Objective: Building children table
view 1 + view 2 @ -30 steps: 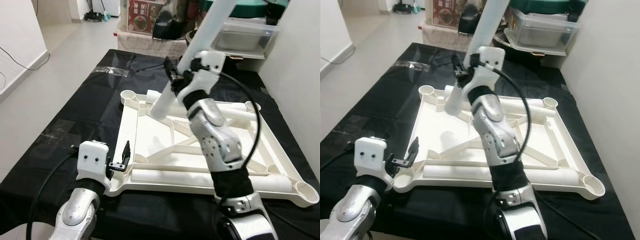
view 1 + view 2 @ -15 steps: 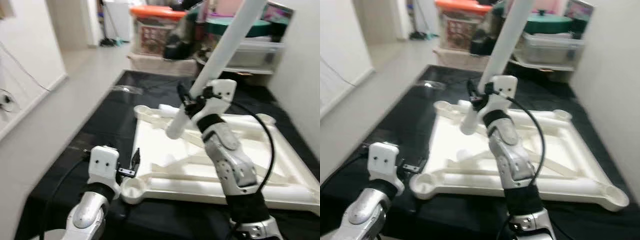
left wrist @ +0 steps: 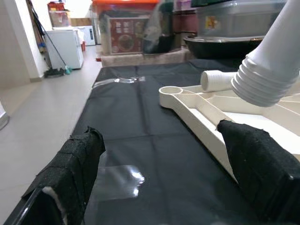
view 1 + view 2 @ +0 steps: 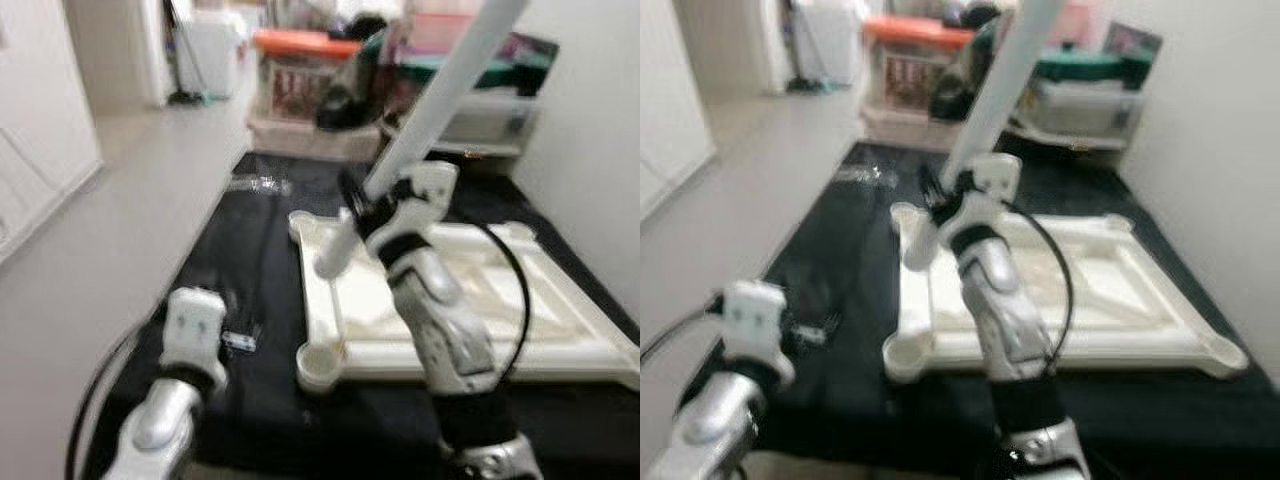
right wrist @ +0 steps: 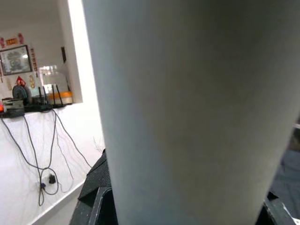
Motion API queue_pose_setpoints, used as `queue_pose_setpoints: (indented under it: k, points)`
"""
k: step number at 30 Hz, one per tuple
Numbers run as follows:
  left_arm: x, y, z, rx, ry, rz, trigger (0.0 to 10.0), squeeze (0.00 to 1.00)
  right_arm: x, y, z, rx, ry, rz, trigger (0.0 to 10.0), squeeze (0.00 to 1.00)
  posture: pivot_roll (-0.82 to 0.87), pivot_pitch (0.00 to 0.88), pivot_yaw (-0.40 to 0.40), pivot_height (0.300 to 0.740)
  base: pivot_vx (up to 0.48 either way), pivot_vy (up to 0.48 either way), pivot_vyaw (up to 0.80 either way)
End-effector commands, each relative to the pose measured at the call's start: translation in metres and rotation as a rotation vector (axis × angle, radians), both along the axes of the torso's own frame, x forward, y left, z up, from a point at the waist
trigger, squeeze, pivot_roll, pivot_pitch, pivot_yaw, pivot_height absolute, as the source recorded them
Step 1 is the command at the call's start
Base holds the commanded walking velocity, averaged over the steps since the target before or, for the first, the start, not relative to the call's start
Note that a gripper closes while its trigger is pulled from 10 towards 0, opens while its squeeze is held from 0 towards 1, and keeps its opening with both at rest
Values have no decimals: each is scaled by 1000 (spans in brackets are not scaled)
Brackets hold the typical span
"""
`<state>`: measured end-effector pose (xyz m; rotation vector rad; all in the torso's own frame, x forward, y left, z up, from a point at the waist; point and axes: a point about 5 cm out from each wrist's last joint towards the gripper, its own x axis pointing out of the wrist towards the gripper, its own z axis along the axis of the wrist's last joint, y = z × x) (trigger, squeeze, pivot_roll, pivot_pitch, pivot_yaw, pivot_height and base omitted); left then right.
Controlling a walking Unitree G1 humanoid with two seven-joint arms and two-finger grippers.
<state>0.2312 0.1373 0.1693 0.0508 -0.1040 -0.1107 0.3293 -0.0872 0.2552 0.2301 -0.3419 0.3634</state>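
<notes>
Silver arms frame the near foreground of a blurred head view. Left tool [image 4: 240,340], nearest the camera, hovers low over the black cloth [image 4: 250,270] beside the near left corner of the white tabletop frame [image 4: 480,310]; its two padded fingers [image 3: 70,168] are spread wide with nothing between them. The frame lies flat and upside down on the cloth, ribs facing up, with a round leg socket [image 4: 318,362] at its near left corner and another socket [image 3: 171,90] at the far left corner. A long leg lies in the frame along its far side, its ribbed end near that far corner. Right tool [image 4: 362,205], farther out, is raised above the left part of the frame and pinches a long white table leg [image 4: 440,95]. The leg slants up and away to the right, its ribbed lower end [image 3: 262,84] hanging clear above the frame. Storage boxes [image 4: 300,70] stand on a raised, covered surface beyond the cloth's far edge.
</notes>
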Motion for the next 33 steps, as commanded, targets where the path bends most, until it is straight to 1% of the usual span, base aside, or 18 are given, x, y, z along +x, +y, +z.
queue_pose_setpoints:
  k: [1, 5, 9, 11, 12, 14, 16, 17, 18, 20, 21, 24, 25, 26, 28, 30, 32, 33]
  points:
    - [-2, -3, -2, 14, 9, -2, 10000, 0, 0, -6, 3, -3, -6, -19, 10000, 0, 87, 51, -89, 740, 0, 0, 0]
    - [-6, -4, -5, 20, 24, -10, 10000, 0, 2, -8, 0, -6, 6, 0, 10000, 0, 88, 64, -90, 740, 0, 0, 0]
    - [-18, -8, -12, 17, 67, -48, 10000, 0, 10, -16, -7, -41, 59, 128, 10000, 0, 89, 96, -88, 740, 0, 0, 0]
    - [-20, -9, -13, 15, 71, -53, 10000, 0, 11, -17, -8, -46, 67, 145, 10000, 0, 89, 96, -88, 740, 0, 0, 0]
    - [-24, -11, -15, 27, 82, -80, 10000, 0, 15, -25, -8, -31, 93, 205, 10000, 0, 92, 109, -86, 740, 0, 0, 0]
    - [-26, -12, -16, 30, 84, -87, 10000, 0, 16, -27, -8, -25, 98, 221, 10000, 0, 93, 116, -88, 740, 0, 0, 0]
    - [-29, -12, -17, 22, 94, -94, 10000, 0, 19, -35, -5, 10, 100, 331, 10000, 0, 97, 131, -86, 740, 0, 0, 0]
    - [-29, -12, -17, 22, 94, -94, 10000, 0, 19, -35, -5, 10, 100, 331, 10000, 0, 97, 131, -86, 740, 0, 0, 0]
    - [-30, -12, -17, 18, 97, -95, 10000, 0, 20, -38, -2, 27, 96, 377, 10000, 0, 98, 132, -86, 740, 0, 0, 0]
    - [-30, -12, -17, 18, 97, -95, 10000, 0, 20, -38, -2, 27, 96, 377, 10000, 0, 98, 132, -86, 740, 0, 0, 0]
    - [-31, -11, -17, 15, 101, -94, 10000, 0, 22, -42, 1, 54, 91, 431, 10000, 0, 103, 140, -87, 740, 0, 0, 0]
    - [-38, -15, -18, 1, 122, -118, 10000, 0, 20, -40, 13, 104, 71, 748, 10000, 0, 116, 158, -87, 740, 0, 0, 0]
    - [-38, -15, -18, 1, 122, -118, 10000, 0, 20, -40, 13, 104, 71, 748, 10000, 0, 116, 158, -87, 740, 0, 0, 0]
    - [-40, -16, -18, 0, 126, -126, 10000, 0, 16, -38, 12, 94, 73, 834, 10000, 0, 117, 159, -88, 740, 0, 0, 0]
    - [-45, -23, -16, -38, 133, -183, 10000, 0, 8, -31, 2, -13, 77, 995, 10000, 0, 122, 173, -89, 740, 0, 0, 0]
    - [-49, -29, -15, -63, 144, -225, 10000, 0, 8, -26, -4, -48, 91, 1031, 10000, 0, 129, 186, -91, 740, 0, 0, 0]
    - [-52, -30, -15, -64, 146, -239, 10000, 0, 7, -25, -4, -55, 92, 1047, 10000, 0, 130, 188, -91, 740, 0, 0, 0]
    - [-57, -33, -14, -77, 157, -267, 10000, 0, 5, -24, -5, -74, 92, 1090, 10000, 0, 130, 192, -92, 740, 0, 0, 0]
